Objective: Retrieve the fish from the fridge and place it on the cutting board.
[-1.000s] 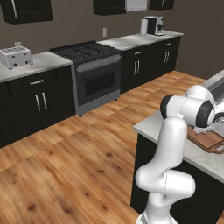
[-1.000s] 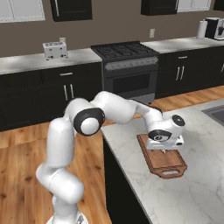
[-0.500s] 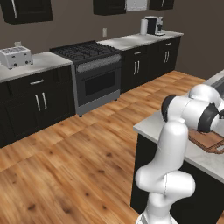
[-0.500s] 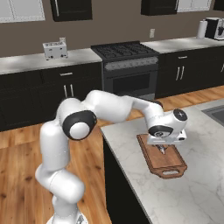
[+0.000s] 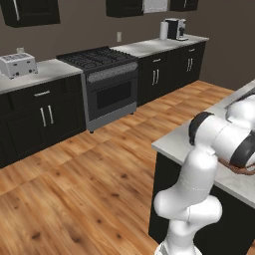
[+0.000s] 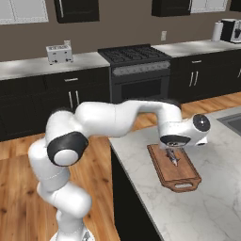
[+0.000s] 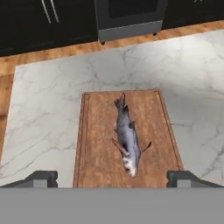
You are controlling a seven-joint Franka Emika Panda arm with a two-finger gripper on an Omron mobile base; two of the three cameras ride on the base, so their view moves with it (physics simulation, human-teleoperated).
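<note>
— Hand view: where does the fish point(image 7: 127, 140) lie?
— Lengthwise along the middle of the cutting board point(image 7: 96, 148), on the marble countertop point(image 7: 48, 113), tail toward the board's far end.
— And the claw point(image 7: 113, 178)?
— Jaws spread wide, empty, poised above the board's near end; the fish sits between and just beyond the fingertips point(image 7: 41, 178), untouched.

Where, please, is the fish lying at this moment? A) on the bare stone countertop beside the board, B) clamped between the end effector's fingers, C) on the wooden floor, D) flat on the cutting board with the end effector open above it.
D: the fish lies flat on the cutting board, with the end effector spread wide and clear of it.
</note>
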